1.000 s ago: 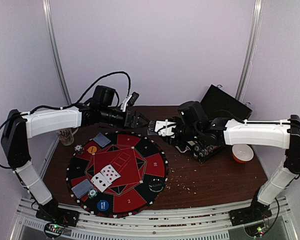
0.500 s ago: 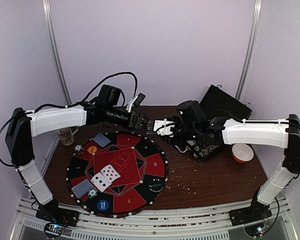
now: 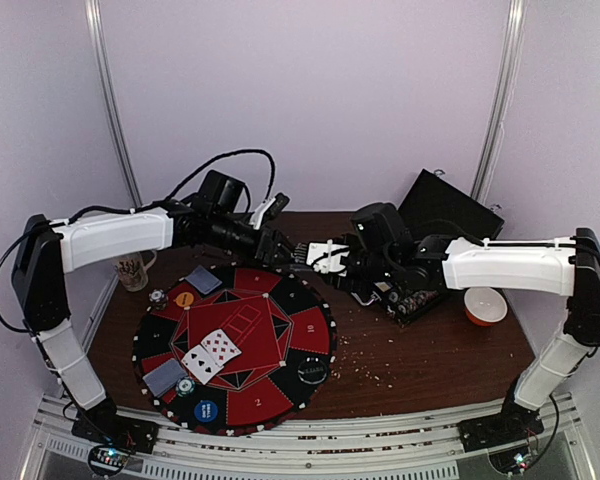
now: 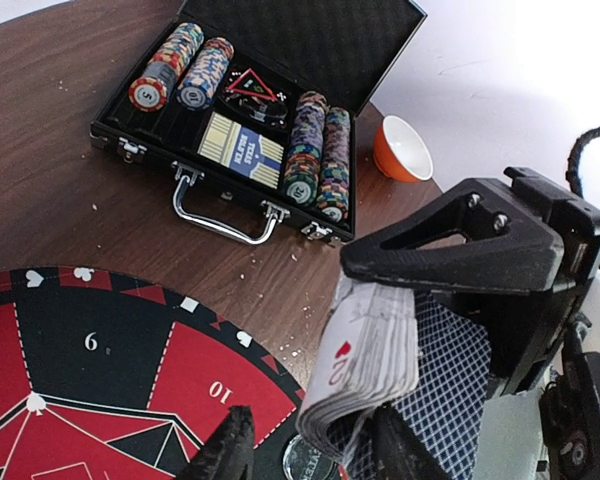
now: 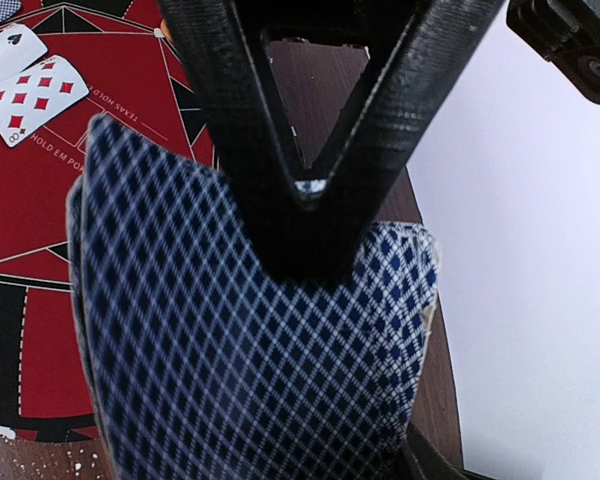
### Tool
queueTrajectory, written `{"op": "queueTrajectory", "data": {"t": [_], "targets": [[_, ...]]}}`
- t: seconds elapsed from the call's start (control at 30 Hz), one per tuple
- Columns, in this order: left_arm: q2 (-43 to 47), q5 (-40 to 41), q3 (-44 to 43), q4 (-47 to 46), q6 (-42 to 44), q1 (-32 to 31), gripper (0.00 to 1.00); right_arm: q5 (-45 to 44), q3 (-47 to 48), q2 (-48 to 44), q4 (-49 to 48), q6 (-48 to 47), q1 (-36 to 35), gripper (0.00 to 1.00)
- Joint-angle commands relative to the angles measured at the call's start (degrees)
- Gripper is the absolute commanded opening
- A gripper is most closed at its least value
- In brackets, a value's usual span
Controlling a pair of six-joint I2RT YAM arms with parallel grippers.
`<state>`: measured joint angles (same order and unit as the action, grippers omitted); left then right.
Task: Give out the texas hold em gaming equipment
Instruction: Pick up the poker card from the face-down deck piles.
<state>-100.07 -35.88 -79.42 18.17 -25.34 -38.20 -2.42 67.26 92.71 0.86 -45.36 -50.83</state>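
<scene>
A thick deck of blue-diamond-backed playing cards (image 4: 365, 350) is held pinched in the right fingers (image 4: 450, 250) above the far rim of the round red-and-black mat (image 4: 180, 372). The left fingers (image 4: 228, 452) are spread either side of the deck's lower edge.

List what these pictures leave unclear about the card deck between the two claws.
- Left wrist: whether the left claw touches the blue diamond-backed card deck; its finger covers the deck's lower corner.
- Top external: the deck itself, too small and buried between the left claw and right claw.
- Right wrist: the deck's faces, hidden behind the deck's back filling the frame.
</scene>
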Motion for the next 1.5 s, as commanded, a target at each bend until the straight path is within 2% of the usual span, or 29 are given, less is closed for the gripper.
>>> {"op": "queueTrajectory", "data": {"t": [0.0, 0.2, 0.43, 0.67, 0.77, 1.07, 1.37, 1.47], "targets": [[2.1, 1.3, -0.4, 1.6, 1.9, 0.8, 0.40, -1.2, 1.2, -0.1, -1.5, -0.2, -0.4, 0.43], [2.6, -2.3, 0.3, 1.1, 2.3, 0.7, 0.25, -1.3, 1.3, 0.2, -1.6, -0.1, -0.4, 0.43], [4.0, -2.8, 0.8, 1.8, 3.4, 0.7, 0.11, -1.7, 1.3, 0.3, -1.5, -0.2, -0.4, 0.43], [4.8, -2.3, 0.4, 4.3, 5.0, 0.7, 0.07, -1.9, 1.4, 0.4, -1.3, -0.3, -0.3, 0.43], [5.1, -1.6, -0.3, 5.9, 6.2, 0.7, 0.00, -2.0, 1.3, 0.3, -1.3, -0.1, -0.3, 0.43], [8.5, -1.2, -2.4, 8.4, 10.9, 1.0, 0.00, -3.3, 0.9, 0.3, -1.3, 0.7, 0.7, 0.43], [14.7, 4.1, -3.3, 17.6, 14.3, 8.9, 0.00, -5.6, -0.3, -0.2, -0.8, 1.5, 2.9, 0.43], [16.0, 9.3, -4.6, 22.5, 15.4, 11.0, 0.00, -5.8, -0.5, -0.3, -0.6, 1.6, 3.4, 0.43]]}}
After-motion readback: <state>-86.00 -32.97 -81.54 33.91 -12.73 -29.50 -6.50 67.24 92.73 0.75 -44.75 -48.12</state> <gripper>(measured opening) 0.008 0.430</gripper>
